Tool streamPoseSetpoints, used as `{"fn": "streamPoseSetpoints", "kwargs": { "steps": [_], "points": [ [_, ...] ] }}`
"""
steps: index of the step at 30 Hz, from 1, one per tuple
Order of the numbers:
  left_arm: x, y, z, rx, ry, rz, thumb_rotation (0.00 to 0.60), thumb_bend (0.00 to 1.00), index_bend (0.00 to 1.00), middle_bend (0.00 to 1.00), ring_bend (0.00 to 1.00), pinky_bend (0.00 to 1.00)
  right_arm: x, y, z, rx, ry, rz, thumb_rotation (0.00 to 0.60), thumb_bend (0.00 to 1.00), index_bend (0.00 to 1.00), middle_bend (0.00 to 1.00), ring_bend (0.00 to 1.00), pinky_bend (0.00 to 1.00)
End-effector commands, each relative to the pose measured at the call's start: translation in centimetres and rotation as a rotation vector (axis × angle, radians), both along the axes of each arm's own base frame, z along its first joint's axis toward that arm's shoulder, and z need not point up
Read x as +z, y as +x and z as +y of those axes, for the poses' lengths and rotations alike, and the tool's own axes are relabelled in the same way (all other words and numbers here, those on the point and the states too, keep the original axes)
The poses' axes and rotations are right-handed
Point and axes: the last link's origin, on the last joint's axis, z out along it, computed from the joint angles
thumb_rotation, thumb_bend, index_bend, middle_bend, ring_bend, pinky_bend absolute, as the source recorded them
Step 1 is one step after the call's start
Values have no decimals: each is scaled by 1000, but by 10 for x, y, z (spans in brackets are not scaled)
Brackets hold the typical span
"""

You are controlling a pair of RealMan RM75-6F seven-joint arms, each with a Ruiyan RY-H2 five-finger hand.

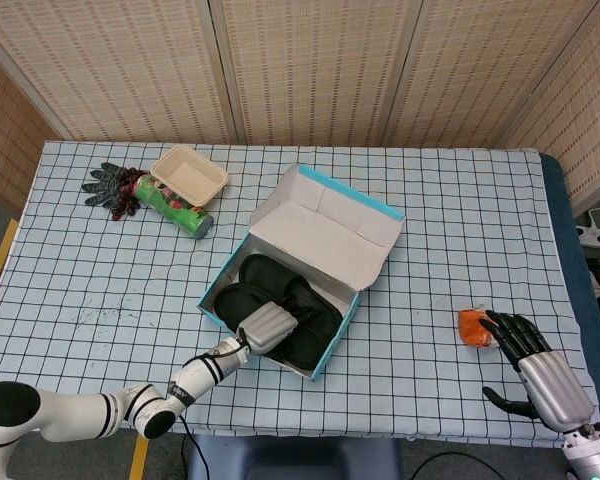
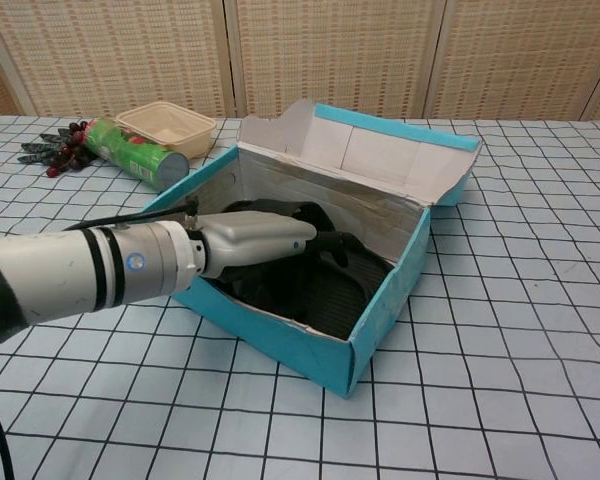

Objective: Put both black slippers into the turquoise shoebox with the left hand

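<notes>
The turquoise shoebox point(image 1: 332, 334) point(image 2: 280, 335) stands mid-table with its lid point(image 1: 325, 232) propped open at the back. Both black slippers point(image 1: 265, 283) point(image 2: 330, 290) lie inside it. My left hand point(image 1: 268, 327) point(image 2: 255, 235) reaches over the box's near wall, and its dark fingers point(image 2: 332, 245) rest mostly open on the nearer slipper, low in the box. Near the front right table edge rests my right hand point(image 1: 528, 358), fingers spread and holding nothing. It shows only in the head view.
A small orange object point(image 1: 472, 327) lies at my right hand's fingertips. At the back left are a beige food tray point(image 1: 190, 174) point(image 2: 167, 122), a green can point(image 1: 173, 206) point(image 2: 135, 152) and a black glove point(image 1: 108, 186) with red bits.
</notes>
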Motion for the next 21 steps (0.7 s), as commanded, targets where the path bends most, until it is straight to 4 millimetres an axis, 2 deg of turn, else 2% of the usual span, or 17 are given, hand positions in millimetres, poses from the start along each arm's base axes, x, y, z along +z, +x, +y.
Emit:
{"fn": "streamPoseSetpoints", "kwargs": {
  "steps": [1, 7, 10, 15, 18, 21],
  "points": [
    [5, 5, 1, -7, 20, -33, 600, 427, 0, 120, 190, 68, 0, 0, 0, 1, 0, 0, 600, 128, 0, 0, 0, 0],
    [26, 19, 0, -25, 53, -126, 600, 427, 0, 92, 127, 70, 0, 1, 1, 4, 3, 2, 600, 128, 0, 0, 0, 0],
    [38, 25, 2, -27, 74, -169, 600, 428, 0, 30, 45, 70, 0, 1, 1, 5, 3, 3, 600, 128, 0, 0, 0, 0],
    [68, 29, 5, -27, 132, -247, 600, 428, 0, 0, 0, 70, 1, 1, 2, 9, -1, 2, 600, 128, 0, 0, 0, 0],
    [97, 19, 0, -28, 184, -275, 600, 429, 0, 0, 0, 71, -1, 1, 2, 13, 7, 8, 600, 128, 0, 0, 0, 0],
    [129, -14, -17, -7, 245, -261, 600, 431, 0, 0, 0, 72, -2, 2, 2, 17, 10, 13, 600, 128, 0, 0, 0, 0]
  ]
}}
